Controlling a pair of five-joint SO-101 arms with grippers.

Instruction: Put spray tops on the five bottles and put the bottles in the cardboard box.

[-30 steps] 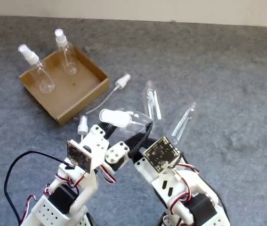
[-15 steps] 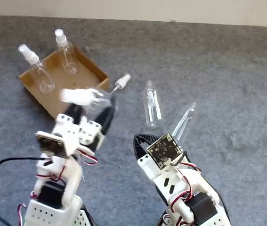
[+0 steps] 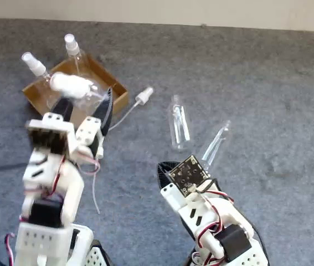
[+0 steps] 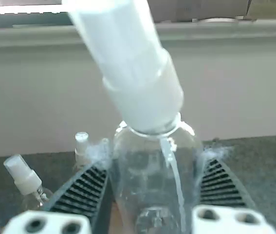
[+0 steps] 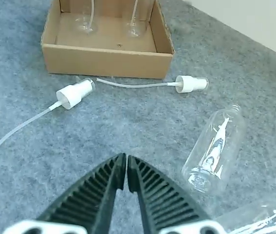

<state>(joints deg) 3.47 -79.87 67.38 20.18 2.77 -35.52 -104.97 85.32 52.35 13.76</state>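
Within the last second, the capped bottle [image 4: 150, 165] has been carried by the left claw [image 3: 86, 104] away from the right claw [image 5: 126, 163] and across to the cardboard box [image 3: 121, 91]. The left claw is clenched on the clear body of the bottle, whose white top is tilted up and away from the jaws. The box floor lies just below and ahead of this claw, and two standing bottles [image 3: 71, 47] are seen just beyond it. The right claw has barely moved and is closed on nothing. Ahead of it lie two loose spray tops [image 5: 75, 92], with two bare bottles [image 3: 179, 124] to one side. The third bottle is therefore judged ready to be lowered and released, after which two bottles remain to be capped and boxed.
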